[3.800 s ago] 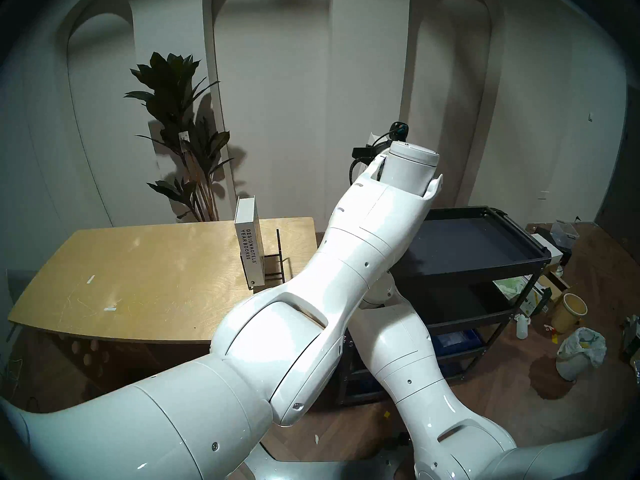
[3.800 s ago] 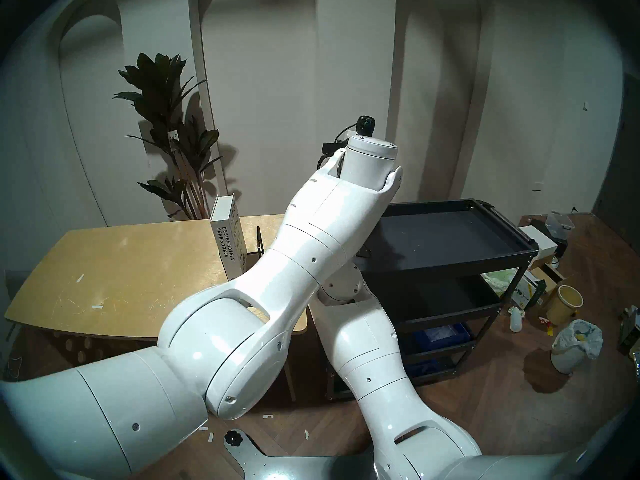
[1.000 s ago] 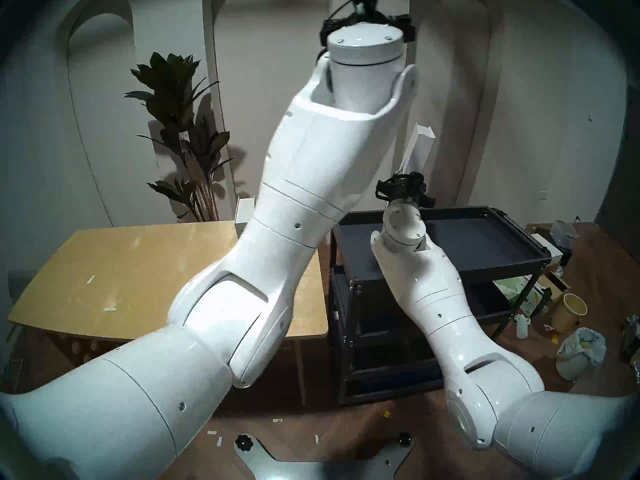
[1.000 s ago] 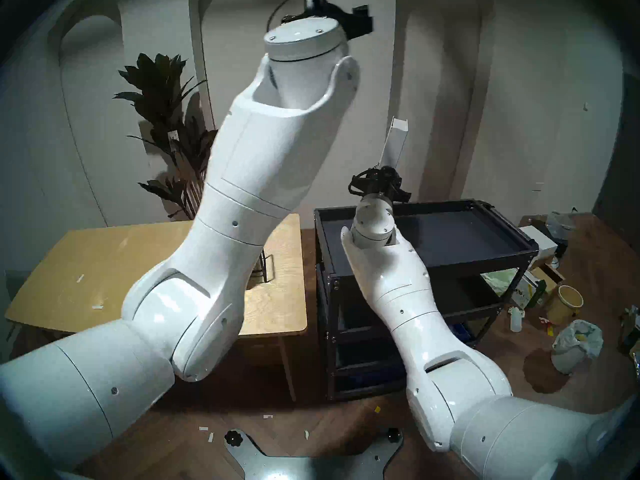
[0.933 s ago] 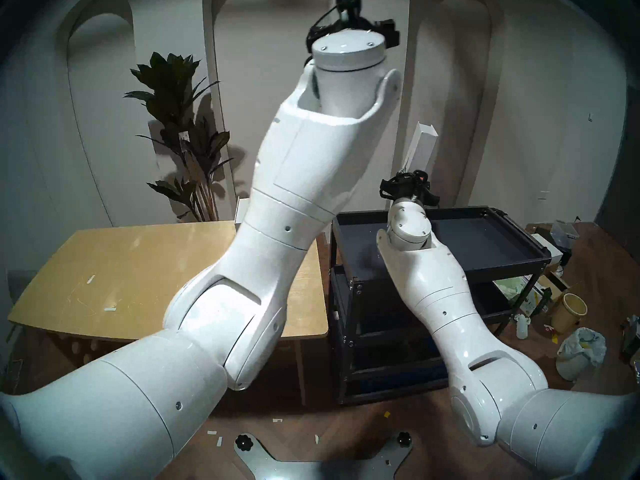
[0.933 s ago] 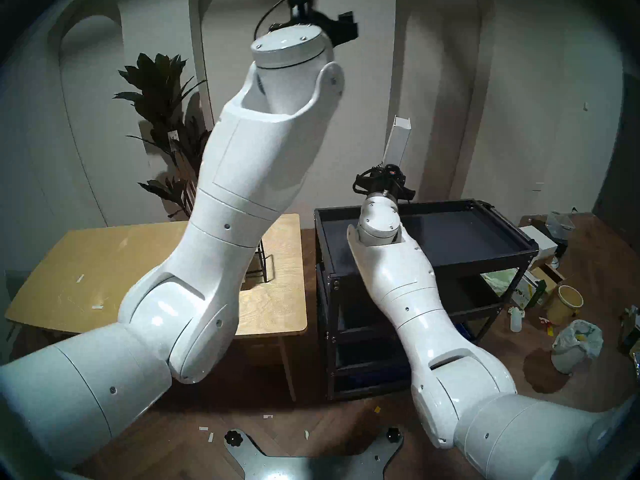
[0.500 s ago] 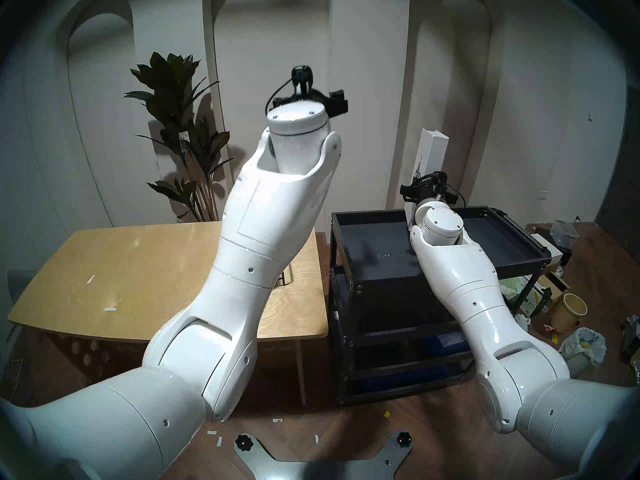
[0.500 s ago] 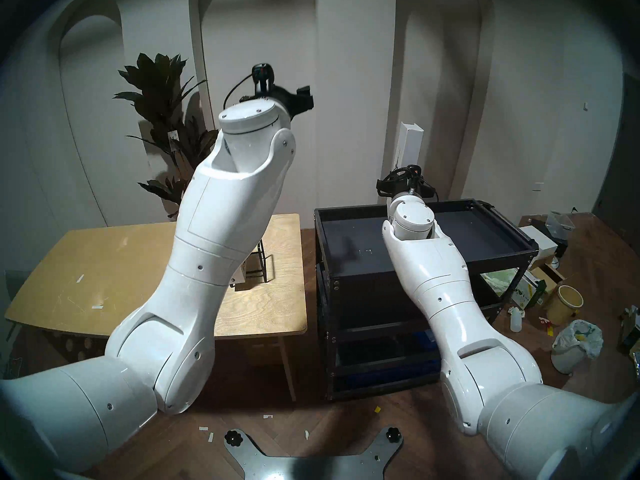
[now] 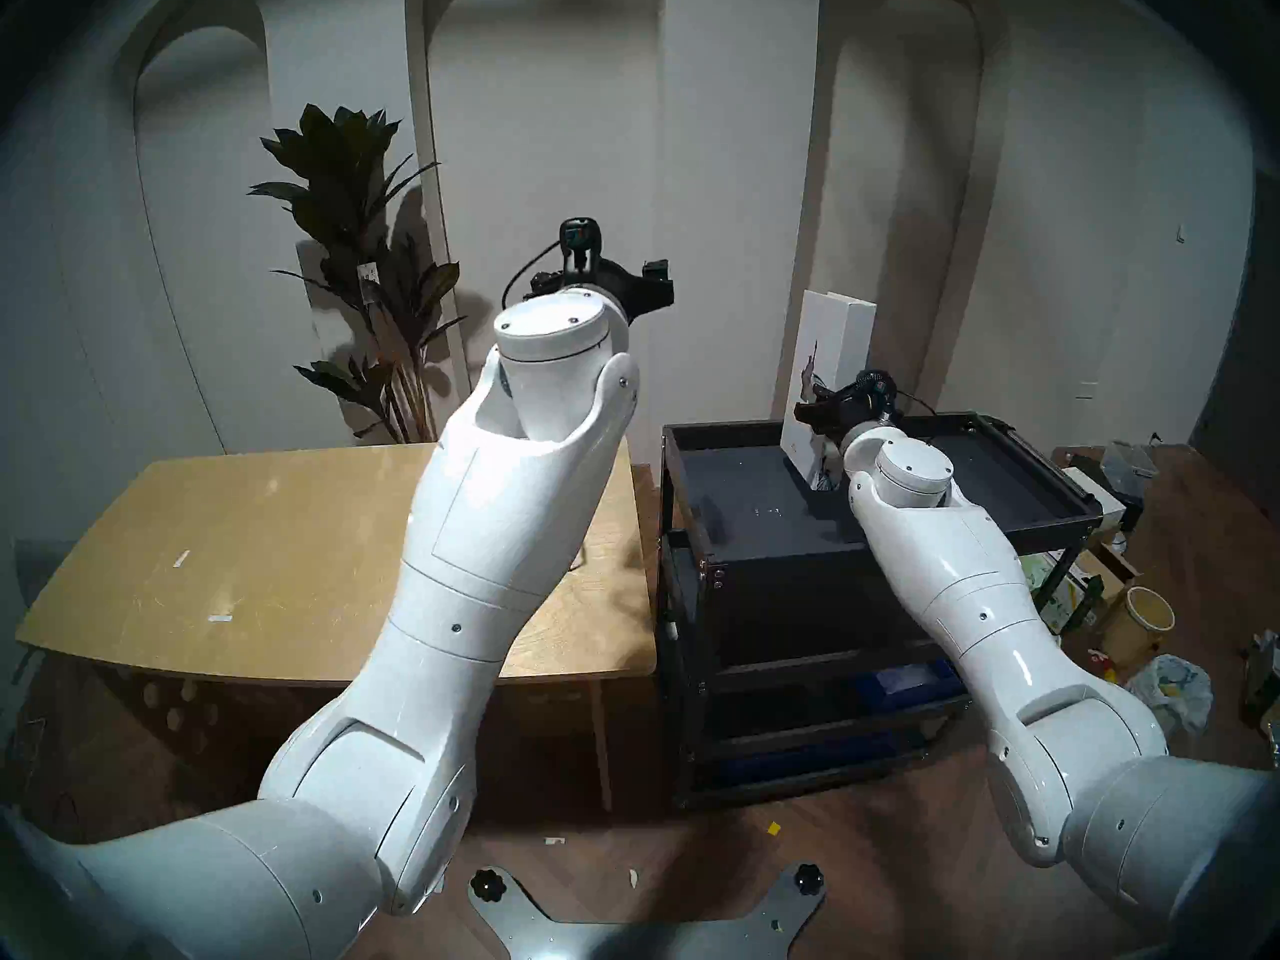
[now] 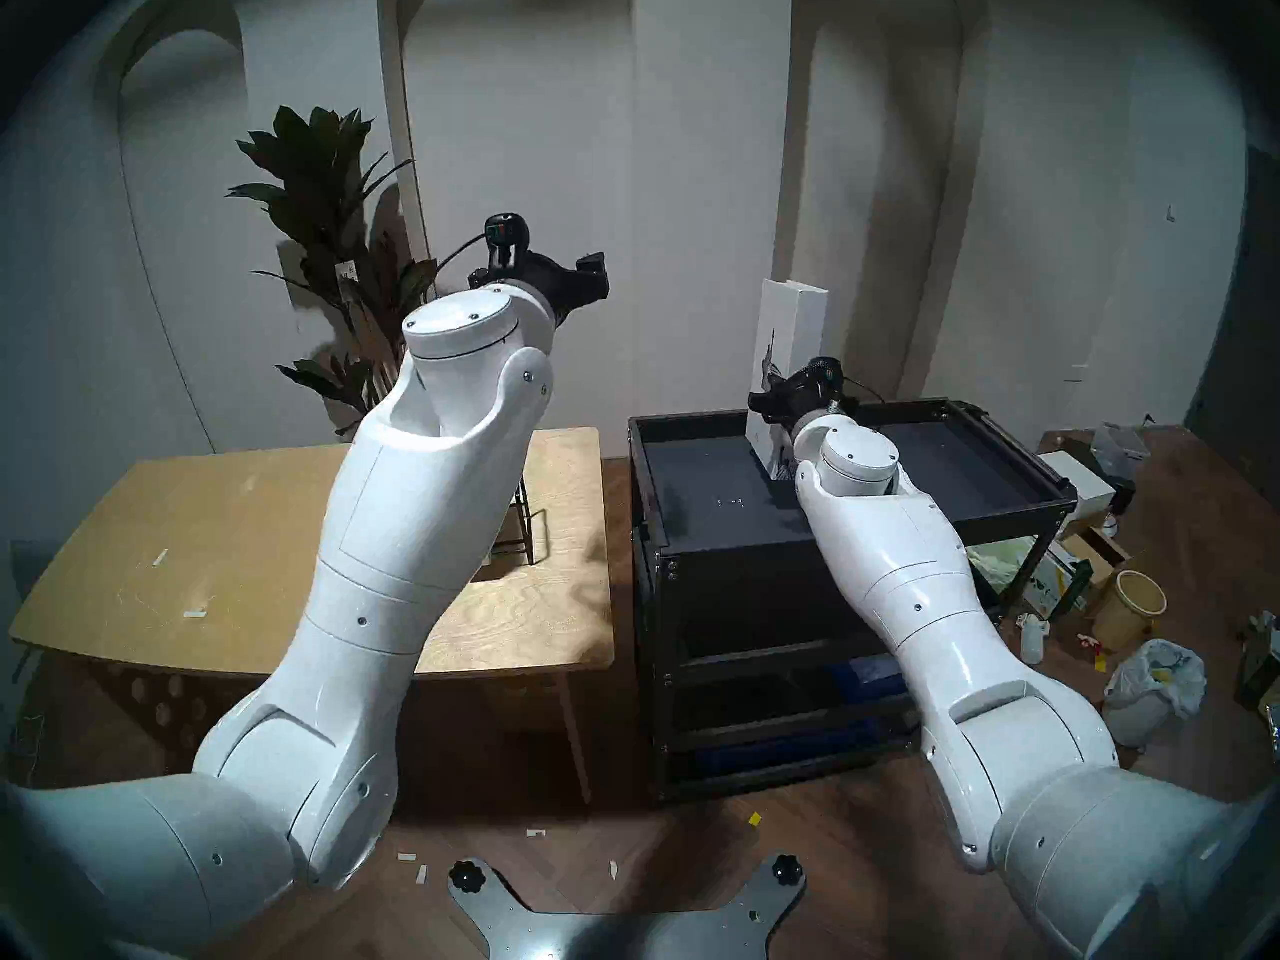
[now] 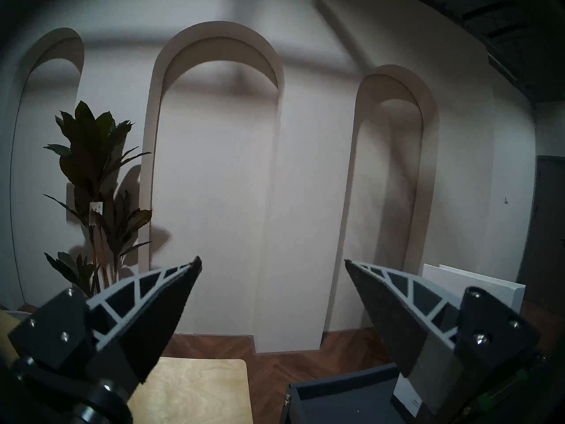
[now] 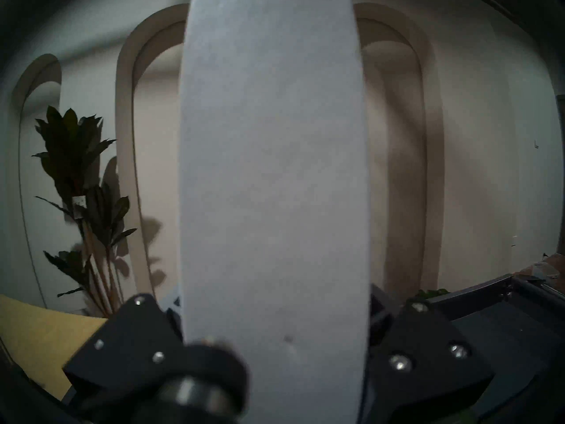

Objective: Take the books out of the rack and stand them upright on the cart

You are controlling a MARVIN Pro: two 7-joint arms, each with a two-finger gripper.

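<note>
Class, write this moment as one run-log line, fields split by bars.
right gripper: shut on taller book, upright over cart tray | left gripper: open, empty, raised above table | rack: partly hidden

— From where do the two head views look?

— From high up, tilted down over both arms onto the counter (image 9: 277, 536) and the cart (image 9: 1025, 515), nearly the same picture twice, facing the arched wall.

— And the wrists?

— The left wrist looks level at that wall from above the counter's end; the right sits hard against the tall white book (image 12: 272, 169). All four share the plant (image 11: 91, 184).
</note>
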